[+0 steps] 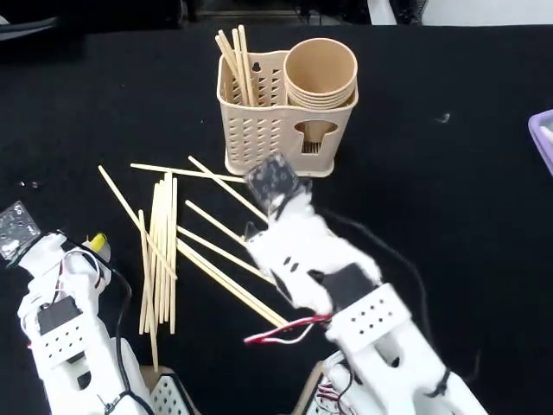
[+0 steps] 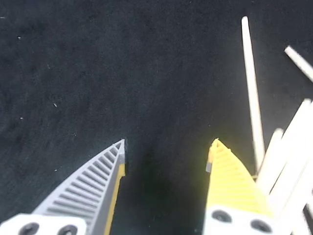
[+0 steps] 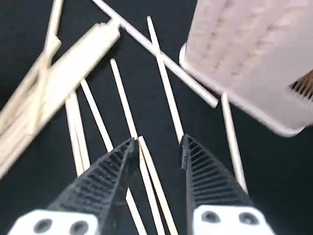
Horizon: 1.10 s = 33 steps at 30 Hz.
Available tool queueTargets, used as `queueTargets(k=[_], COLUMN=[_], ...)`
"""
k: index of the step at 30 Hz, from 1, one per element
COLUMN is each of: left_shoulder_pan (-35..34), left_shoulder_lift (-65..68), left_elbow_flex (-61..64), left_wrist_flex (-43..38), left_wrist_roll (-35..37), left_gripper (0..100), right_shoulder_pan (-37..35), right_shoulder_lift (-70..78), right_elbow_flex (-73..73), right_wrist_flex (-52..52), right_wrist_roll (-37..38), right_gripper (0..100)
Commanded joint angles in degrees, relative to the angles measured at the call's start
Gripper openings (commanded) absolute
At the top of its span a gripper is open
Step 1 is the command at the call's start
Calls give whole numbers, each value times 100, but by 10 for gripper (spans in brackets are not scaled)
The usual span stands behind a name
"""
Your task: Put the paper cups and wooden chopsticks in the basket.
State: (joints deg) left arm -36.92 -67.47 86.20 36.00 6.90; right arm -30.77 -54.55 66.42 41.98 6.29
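The beige perforated basket (image 1: 272,130) stands at the back centre. A stack of paper cups (image 1: 320,71) fills one compartment, and a few wooden chopsticks (image 1: 237,59) stand in the other. Several loose chopsticks (image 1: 161,255) lie scattered on the black cloth in front of it. My right gripper (image 3: 158,142) is partly open and hovers low over some of these chopsticks (image 3: 124,105), just short of the basket (image 3: 254,54). My left gripper (image 2: 166,152) is open over bare cloth at the front left, with chopstick ends (image 2: 252,93) beside its yellow finger (image 2: 230,181).
The corner of a purple container (image 1: 543,138) shows at the right edge. The right arm (image 1: 311,259) stretches over the middle of the table with red wires (image 1: 276,333) trailing from it. The left arm (image 1: 60,320) stands at the front left corner.
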Motion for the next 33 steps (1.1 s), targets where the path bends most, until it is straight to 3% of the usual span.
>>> queueTargets(k=[1,11,18,22,26,33], left_shoulder_pan=[75,831,1385,1815,2009,2097], left_shoulder_lift=[-26,281,2154,3191,4088,5503], left_elbow_flex=[-848,-2176,-3196,-3749,-4180,-4356], left_wrist_flex=[721,2154,2119,2084,2048,1196], left_wrist_roll=[-580,-1204,-1152,-492,-281,-334], left_gripper=[266,268,269,269,269,265], right_shoulder_pan=[-62,-9,-9,-9,-18,-35], right_shoulder_lift=[-4,-4,-4,-4,-4,-4], right_elbow_flex=[664,1007,1059,1059,1059,1288], right_wrist_flex=[-1081,-1099,-1108,-1108,-1116,-1582], right_wrist_roll=[97,123,132,132,378,404], right_gripper=[134,134,134,134,134,134])
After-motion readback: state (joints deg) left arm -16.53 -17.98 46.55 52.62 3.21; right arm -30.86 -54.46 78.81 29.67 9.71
